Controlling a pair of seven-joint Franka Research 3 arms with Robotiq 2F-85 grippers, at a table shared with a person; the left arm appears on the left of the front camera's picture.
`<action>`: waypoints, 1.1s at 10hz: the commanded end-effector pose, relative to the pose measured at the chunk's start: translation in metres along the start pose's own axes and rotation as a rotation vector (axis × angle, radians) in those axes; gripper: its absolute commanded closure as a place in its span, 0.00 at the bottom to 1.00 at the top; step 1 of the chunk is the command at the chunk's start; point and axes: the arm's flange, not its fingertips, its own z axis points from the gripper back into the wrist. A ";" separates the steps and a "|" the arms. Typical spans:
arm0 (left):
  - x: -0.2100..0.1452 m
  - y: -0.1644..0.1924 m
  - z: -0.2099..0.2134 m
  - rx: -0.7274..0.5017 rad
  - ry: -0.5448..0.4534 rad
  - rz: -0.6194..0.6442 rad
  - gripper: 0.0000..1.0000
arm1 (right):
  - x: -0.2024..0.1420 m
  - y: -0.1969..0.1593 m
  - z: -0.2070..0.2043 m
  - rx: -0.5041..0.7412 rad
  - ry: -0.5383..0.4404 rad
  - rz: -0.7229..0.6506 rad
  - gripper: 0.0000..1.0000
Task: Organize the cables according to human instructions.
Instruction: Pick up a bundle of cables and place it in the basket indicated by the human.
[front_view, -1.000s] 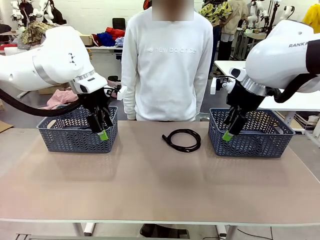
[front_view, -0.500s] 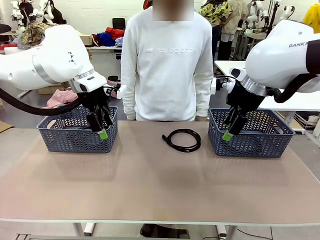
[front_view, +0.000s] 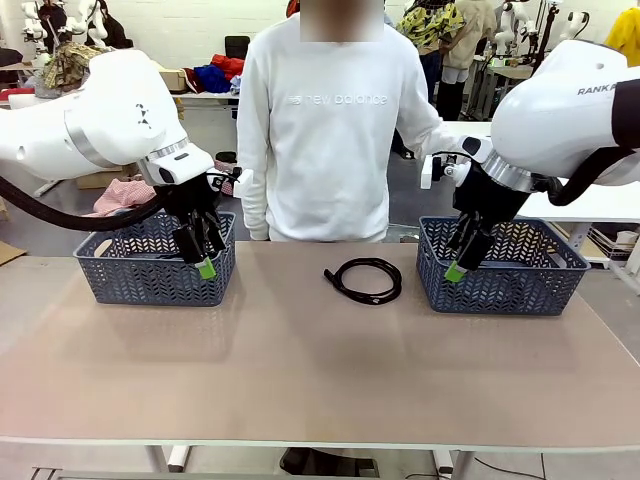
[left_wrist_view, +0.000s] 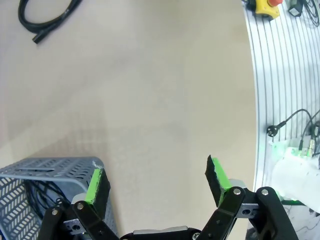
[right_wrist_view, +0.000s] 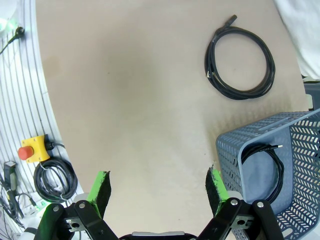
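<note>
1. Counter (front_view: 300, 370): plain tan top, bare across the near half. A person in a white sweatshirt (front_view: 330, 120) stands at the far edge. Behind them are more tables, piled clothes and other people.
2. One coiled black cable (front_view: 365, 279) lies flat on the counter near the far edge, between the two baskets and closer to the right one. It touches neither.
3. Left basket (front_view: 110, 275): grey plastic lattice at the far left. The left wrist view shows dark cable inside (left_wrist_view: 42, 192), but I can't tell how many.
4. Right basket (front_view: 530, 285): same type, at the far right. The right wrist view shows one coiled cable (right_wrist_view: 265, 170) against its inner wall.
5. Left hand (front_view: 203, 262): spread and holding nothing. It hangs at the left basket's inner front corner, one green pad (left_wrist_view: 95, 182) just beside the rim.
6. Right hand (front_view: 458, 266): spread and holding nothing, at the right basket's inner corner.
7. Open room: the middle and near counter are free between the baskets. Past the counter's near edge is a ribbed white surface with a yellow box with a red button (right_wrist_view: 32, 150) and a cord coil (right_wrist_view: 55, 179).
</note>
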 end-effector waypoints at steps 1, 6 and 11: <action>-0.001 0.000 0.001 0.008 -0.001 0.003 0.00 | 0.003 0.000 0.002 -0.001 0.002 0.001 0.00; -0.001 0.000 0.001 0.008 -0.001 0.003 0.00 | 0.003 0.000 0.002 -0.001 0.002 0.001 0.00; -0.001 0.000 0.001 0.008 -0.001 0.003 0.00 | 0.000 0.000 0.000 0.000 0.000 0.000 0.00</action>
